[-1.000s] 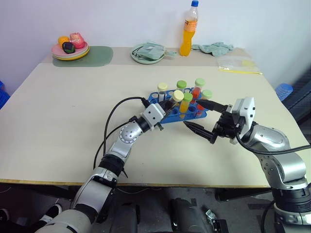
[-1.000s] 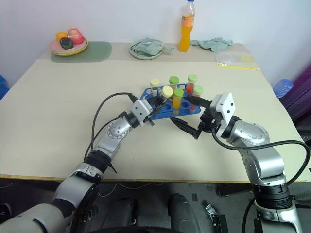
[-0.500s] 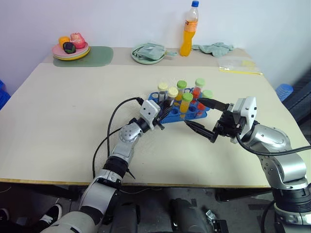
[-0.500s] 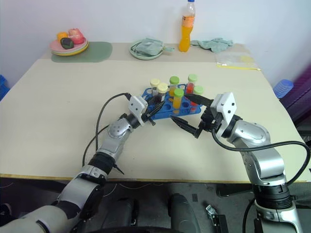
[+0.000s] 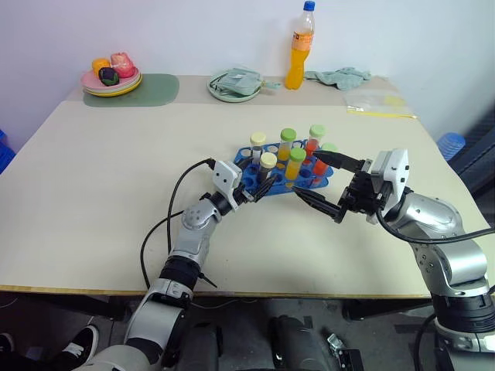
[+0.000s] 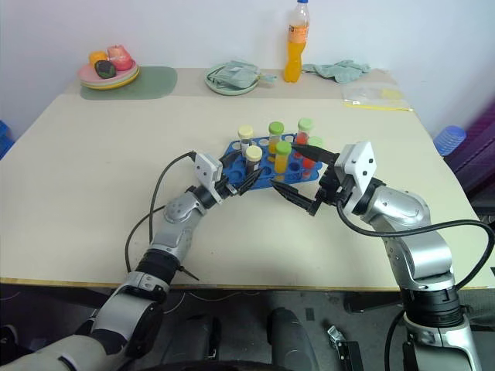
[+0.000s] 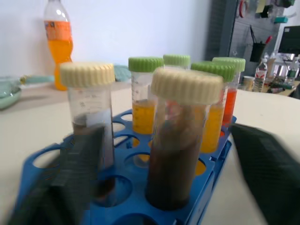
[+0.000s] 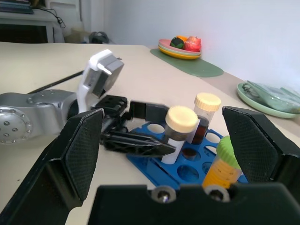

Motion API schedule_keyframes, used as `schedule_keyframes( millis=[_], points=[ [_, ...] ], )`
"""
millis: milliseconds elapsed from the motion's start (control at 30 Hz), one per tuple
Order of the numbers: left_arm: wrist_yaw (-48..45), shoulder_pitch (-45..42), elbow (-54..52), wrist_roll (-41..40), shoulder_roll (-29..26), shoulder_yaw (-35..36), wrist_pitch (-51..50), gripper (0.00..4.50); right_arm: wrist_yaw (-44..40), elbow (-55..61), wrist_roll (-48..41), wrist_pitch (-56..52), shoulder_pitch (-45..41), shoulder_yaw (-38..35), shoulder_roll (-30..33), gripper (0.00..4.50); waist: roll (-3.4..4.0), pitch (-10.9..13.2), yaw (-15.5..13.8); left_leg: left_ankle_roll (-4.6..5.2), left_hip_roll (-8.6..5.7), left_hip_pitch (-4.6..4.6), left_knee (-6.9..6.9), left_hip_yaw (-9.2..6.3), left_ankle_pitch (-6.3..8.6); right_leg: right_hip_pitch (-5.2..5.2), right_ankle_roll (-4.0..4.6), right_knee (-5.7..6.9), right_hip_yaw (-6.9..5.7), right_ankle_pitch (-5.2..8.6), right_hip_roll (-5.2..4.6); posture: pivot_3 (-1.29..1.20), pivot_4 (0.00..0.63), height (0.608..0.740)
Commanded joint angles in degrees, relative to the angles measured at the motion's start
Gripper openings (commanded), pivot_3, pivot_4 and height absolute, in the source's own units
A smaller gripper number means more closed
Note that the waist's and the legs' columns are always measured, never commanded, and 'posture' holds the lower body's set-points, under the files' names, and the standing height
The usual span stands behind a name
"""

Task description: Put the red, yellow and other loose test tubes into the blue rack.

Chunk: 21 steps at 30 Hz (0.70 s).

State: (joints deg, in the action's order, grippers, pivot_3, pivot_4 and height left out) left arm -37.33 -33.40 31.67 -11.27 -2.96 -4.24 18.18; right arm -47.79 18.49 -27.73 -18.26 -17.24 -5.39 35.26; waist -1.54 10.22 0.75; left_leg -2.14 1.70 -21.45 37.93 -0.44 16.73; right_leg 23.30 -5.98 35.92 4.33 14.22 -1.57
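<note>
Our left gripper (image 5: 261,188) stands with its fingers spread on either side of a dark brown, cream-capped test tube (image 7: 180,140), which sits upright in a near-row hole of the blue rack (image 5: 285,176); nothing is pinched. A second brown cream-capped tube (image 7: 90,126) and several green-capped orange and red tubes (image 7: 145,101) fill the holes just beyond the jaws. Our right gripper (image 5: 323,182) waits at the rack's other end, fingers wide and empty.

We judge the step in hand to be letting go of the brown tube. To do it well, we should draw the left jaws straight back along their own line, keeping both fingers off the cap so the tube is not tipped or lifted.

Room is tight ahead of the jaws, among the tubes and the right fingers, but the bare table (image 5: 116,178) behind them lies open, with its near edge well apart.
</note>
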Motion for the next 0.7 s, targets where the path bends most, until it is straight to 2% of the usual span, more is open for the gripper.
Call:
schedule_keyframes(
  millis=[33, 200, 367, 467, 567, 700],
  points=[
    [-2.29, 2.13, -8.76, -1.35, -1.63, -0.61, -2.86, 4.44, -0.72, -0.22, 0.28, 1.83, -0.98, -0.14, -0.14, 4.5, 0.0, 0.0, 0.03, 0.0, 0.0, 0.0, 0.0, -0.01, 0.0, 0.0, 0.0, 0.0, 0.0, 0.0, 0.0, 0.0, 0.15, 0.74],
    [-3.37, 7.62, -21.93, -2.84, -6.2, -0.51, -11.07, 4.44, -2.2, -2.83, 0.99, 3.99, -0.92, -0.01, -0.37, 4.5, 0.01, 0.0, 0.13, 0.0, 0.02, 0.02, 0.0, -0.01, 0.0, 0.0, 0.0, 0.05, 0.0, 0.0, 0.0, 0.0, 0.15, 0.74],
    [-10.18, 13.31, -32.78, -8.4, -17.19, 2.57, -19.43, 4.44, -4.15, -4.92, 1.02, 5.39, -0.15, -0.68, 0.31, 4.5, 0.03, 0.0, 0.4, 0.0, 0.08, 0.06, -0.01, 0.0, 0.0, 0.02, 0.03, 0.12, 0.0, 0.01, 0.03, 0.0, 0.15, 0.74],
    [-13.81, 14.59, -34.88, -12.5, -23.96, 6.54, -24.0, 4.44, -5.37, -5.8, 1.11, 5.79, 0.98, -1.95, 1.74, 4.5, 0.03, 0.0, 0.32, 0.0, 0.09, 0.06, -0.01, 0.01, 0.0, 0.03, 0.06, 0.12, -0.01, 0.03, 0.03, 0.0, 0.15, 0.74],
    [-17.98, 15.82, -33.56, -12.3, -31.14, 10.77, -21.04, 4.44, -6.63, -6.67, 1.63, 6.06, 2.51, -2.56, 3.46, 4.5, 0.03, 0.01, 0.18, 0.0, 0.09, 0.04, -0.01, 0.02, 0.0, 0.03, 0.2, 0.09, -0.02, 0.12, 0.0, 0.0, 0.15, 0.74],
    [-21.92, 15.86, -33.37, -14.6, -34.77, 12.95, -21.28, 4.44, -7.59, -8.92, 2.0, 8.06, 3.64, -3.83, 4.38, 4.5, 0.04, 0.01, -0.05, 0.01, 0.08, 0.04, 0.0, 0.06, 0.01, 0.02, 0.24, 0.07, -0.02, 0.14, -0.04, 0.0, 0.15, 0.74]
  ],
)
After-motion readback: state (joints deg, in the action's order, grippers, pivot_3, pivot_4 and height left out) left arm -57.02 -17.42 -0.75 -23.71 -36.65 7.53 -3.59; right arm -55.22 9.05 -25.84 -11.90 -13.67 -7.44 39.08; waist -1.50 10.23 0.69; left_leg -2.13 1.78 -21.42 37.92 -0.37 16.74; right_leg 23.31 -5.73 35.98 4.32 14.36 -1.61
